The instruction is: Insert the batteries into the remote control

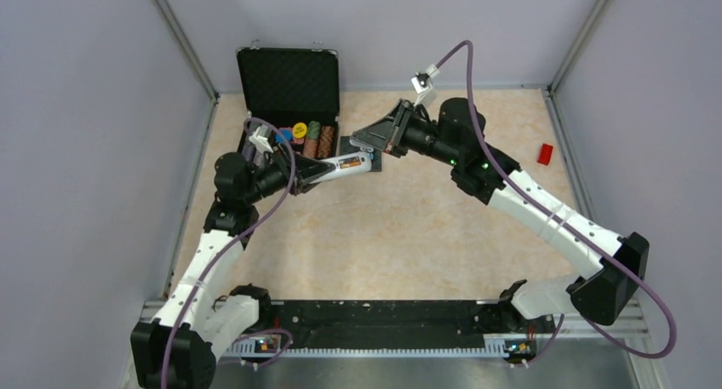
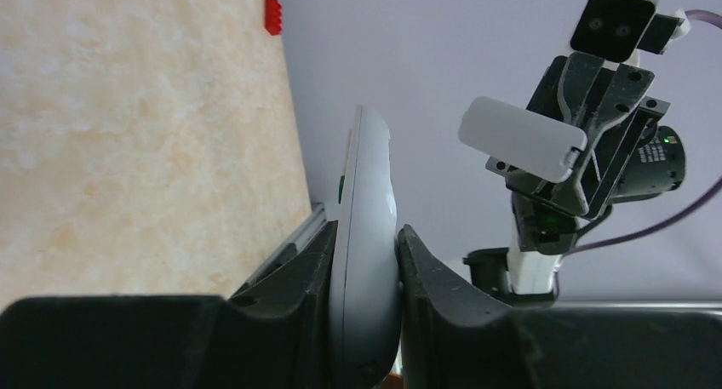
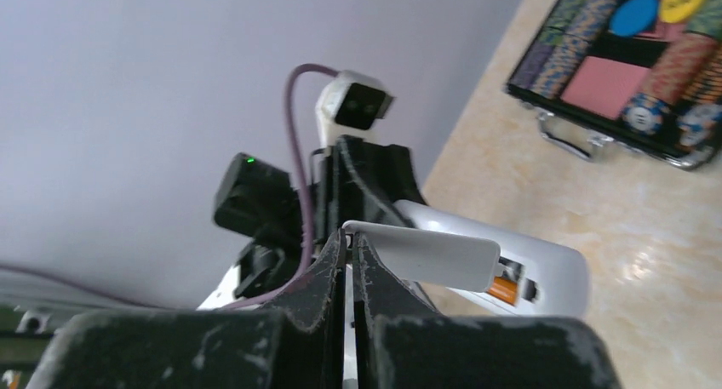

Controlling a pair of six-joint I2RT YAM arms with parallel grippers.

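— So, how many things are held up?
— One remote control [image 2: 368, 193], one white cover [image 3: 434, 257], and one orange battery [image 3: 502, 288] showing in the remote's open compartment.
— And the arms?
— Both are raised over the table [image 1: 383, 236]. The left gripper [image 2: 366, 236] clamps the remote, and the closed right gripper [image 3: 347, 236] pinches the cover.

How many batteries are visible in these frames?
1. An orange battery sits in the open compartment of the remote control, which the left fingers hold. A second may be hidden behind the white cover pinched in the right fingers.
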